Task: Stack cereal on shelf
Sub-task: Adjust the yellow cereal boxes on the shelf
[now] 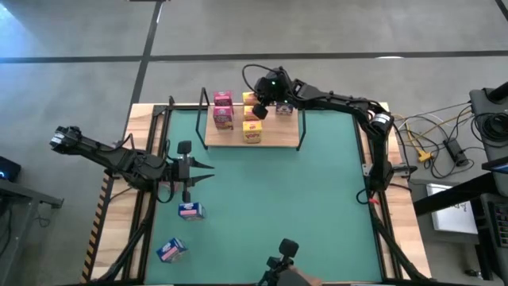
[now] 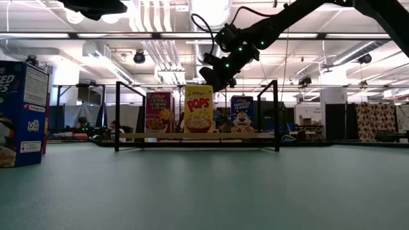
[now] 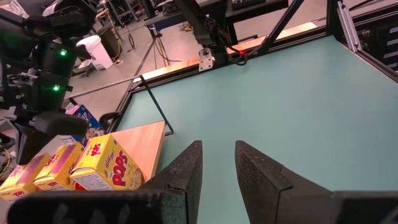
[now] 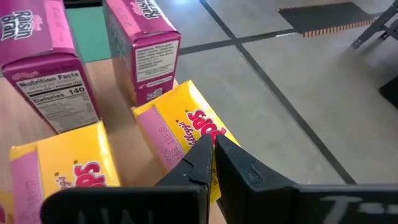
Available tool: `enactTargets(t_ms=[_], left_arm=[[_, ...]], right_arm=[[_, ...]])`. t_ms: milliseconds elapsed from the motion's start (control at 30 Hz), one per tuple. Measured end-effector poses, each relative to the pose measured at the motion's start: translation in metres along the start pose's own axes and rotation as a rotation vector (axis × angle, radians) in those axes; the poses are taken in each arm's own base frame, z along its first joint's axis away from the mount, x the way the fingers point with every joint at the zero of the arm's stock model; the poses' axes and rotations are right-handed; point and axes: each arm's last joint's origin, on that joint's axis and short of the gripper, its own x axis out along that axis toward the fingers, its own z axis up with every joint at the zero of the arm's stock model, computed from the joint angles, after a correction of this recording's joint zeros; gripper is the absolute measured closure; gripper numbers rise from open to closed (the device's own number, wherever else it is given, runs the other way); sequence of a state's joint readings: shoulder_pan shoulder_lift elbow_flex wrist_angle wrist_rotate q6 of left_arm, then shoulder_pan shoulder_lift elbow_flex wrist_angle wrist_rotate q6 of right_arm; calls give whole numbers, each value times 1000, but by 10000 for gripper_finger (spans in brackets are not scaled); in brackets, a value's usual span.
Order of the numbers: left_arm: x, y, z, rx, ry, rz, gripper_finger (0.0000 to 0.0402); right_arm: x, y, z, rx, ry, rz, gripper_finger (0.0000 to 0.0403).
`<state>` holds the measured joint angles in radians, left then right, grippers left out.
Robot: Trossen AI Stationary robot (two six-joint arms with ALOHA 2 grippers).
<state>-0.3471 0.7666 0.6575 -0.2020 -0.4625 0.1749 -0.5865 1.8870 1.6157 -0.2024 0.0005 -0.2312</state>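
Yellow box (image 4: 186,134) stands on the shelf (image 1: 274,137), not held by the right gripper (image 4: 213,155), which is shut beside it; light, stiff card, likely tippy. Left gripper (image 3: 217,163), slightly parted, holds nothing.

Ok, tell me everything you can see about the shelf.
The shelf is a flat light-wood board with upright black wire brackets at both ends, lying at the far edge of the green mat. Pink, yellow and blue cereal boxes stand on it. The right gripper hangs above it, shut, among the yellow boxes.
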Motion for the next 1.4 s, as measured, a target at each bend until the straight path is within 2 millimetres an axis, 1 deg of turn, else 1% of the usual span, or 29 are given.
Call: enactTargets(t_ms=[367, 433, 500, 633, 767, 867, 933, 1100, 1167, 1267, 1400], left_arm=[[0, 0, 0, 0, 0, 0, 324], [0, 0, 0, 0, 0, 0, 324], [0, 0, 0, -3, -3, 1, 324], [1, 0, 4, -39, -40, 7, 324], [7, -2, 8, -55, -68, 13, 324], [16, -5, 11, -40, -91, 21, 324], [21, -7, 14, -20, -117, 29, 324], [34, -6, 22, 31, -183, 153, 324], [39, -1, 26, 59, -189, 194, 324], [45, 10, 36, 56, -177, 242, 324], [59, 27, 44, 66, -134, 251, 324]], right_arm=[[-4, -3, 10, -1, -26, -8, 390], [-7, -3, 12, -5, -30, -9, 390], [-14, -3, 16, -25, -40, -5, 390], [-40, 5, 26, -88, -71, 24, 390], [-66, 19, 22, -120, -130, 102, 393], [-89, 32, 11, -137, -191, 116, 394], [-104, 43, -2, -150, -219, 144, 394], [-135, 71, -36, -159, -267, 216, 394], [-146, 80, -48, -169, -300, 236, 394], [-160, 92, -63, -173, -355, 259, 394], [-174, 101, -79, -191, -436, 276, 394]])
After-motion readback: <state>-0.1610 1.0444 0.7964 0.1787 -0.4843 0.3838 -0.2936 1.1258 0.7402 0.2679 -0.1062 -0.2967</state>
